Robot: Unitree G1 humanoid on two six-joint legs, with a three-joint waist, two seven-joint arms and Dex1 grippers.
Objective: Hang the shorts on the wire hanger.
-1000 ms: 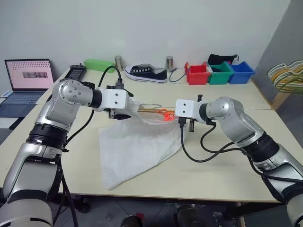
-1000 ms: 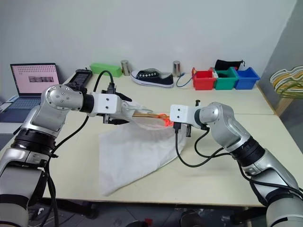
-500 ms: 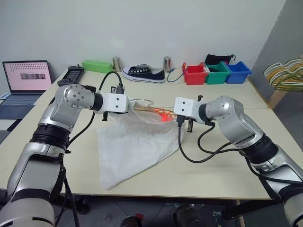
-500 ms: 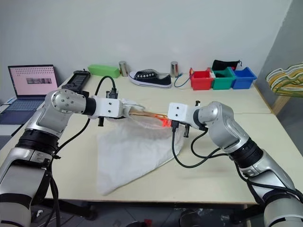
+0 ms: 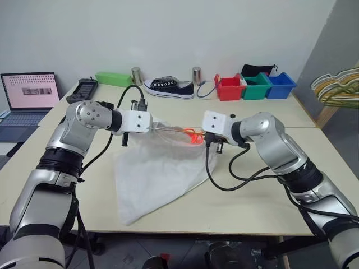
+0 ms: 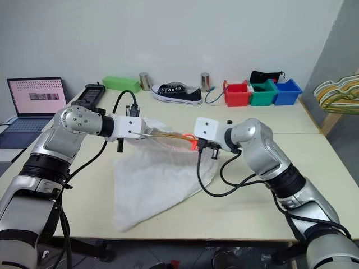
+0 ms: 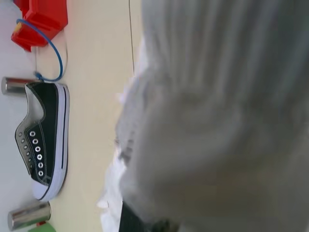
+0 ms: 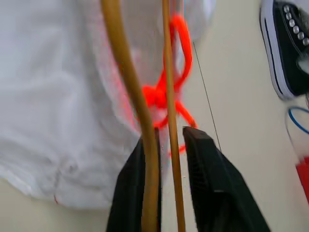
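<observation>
Threading step, I'd say: wire hanger (image 8: 126, 72) is partly inside the shorts (image 5: 157, 174) at the waistband, both lifted over the desk (image 5: 252, 196). Left claw (image 5: 150, 124) is pressed together, pinching the waistband w/ fabric bunched over it. Right claw (image 8: 170, 145) is slightly spread, hanger wires running between its fingers beside the orange drawstring (image 8: 169, 92). Next: prob. regrip the hanger and slide it further in w/o snagging the cord.

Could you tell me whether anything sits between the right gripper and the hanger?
Nothing visible does: the hanger's wires already run between the right gripper's parted fingers, with the shorts' orange cord knotted just beyond the fingertips.
</observation>
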